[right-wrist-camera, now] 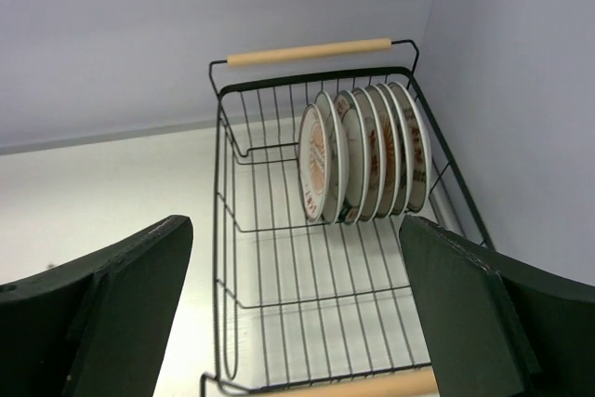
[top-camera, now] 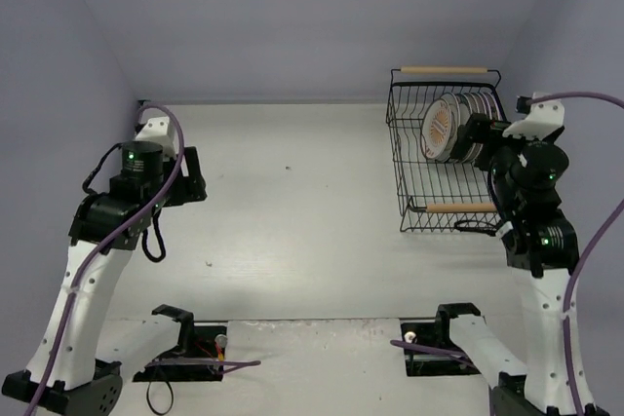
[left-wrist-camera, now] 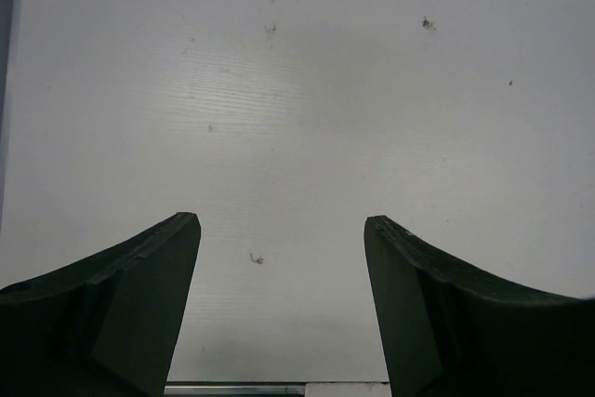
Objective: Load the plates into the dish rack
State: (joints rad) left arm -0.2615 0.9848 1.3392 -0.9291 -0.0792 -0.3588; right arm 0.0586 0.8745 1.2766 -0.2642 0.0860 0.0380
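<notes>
— Where were the edges, and how much open room was left?

— The desk (top-camera: 292, 231) was closed in by the back wall (top-camera: 292, 17), the left wall (top-camera: 58, 56) and the right wall (top-camera: 590, 26). The dish rack (right-wrist-camera: 307, 295) was set in the far right corner, close to both walls there. A wide stretch of bare desk was left between the rack and the left arm. On the right side room was tight: the right arm was crowded between the rack and the right wall.

— Where were the plates found?

— The plates (right-wrist-camera: 363, 151) were stood on edge in a close row inside the rack, in its far half and toward its right side, below the far wooden handle (right-wrist-camera: 310, 51). An orange pattern could be made out on the face of the leftmost one. The near half of the rack was seen as bare wire.

— How was the right gripper placed against them?

— The right gripper (right-wrist-camera: 296, 230) was held above the rack's near end by the near handle (top-camera: 463, 208), fingers spread wide, nothing between them. The plates were seen ahead of it, apart from both fingers.

— And the left one?

— The left gripper (left-wrist-camera: 284, 230) was held over bare desk on the left side, fingers wide apart and nothing gripped, well apart from the rack and the plates.
</notes>
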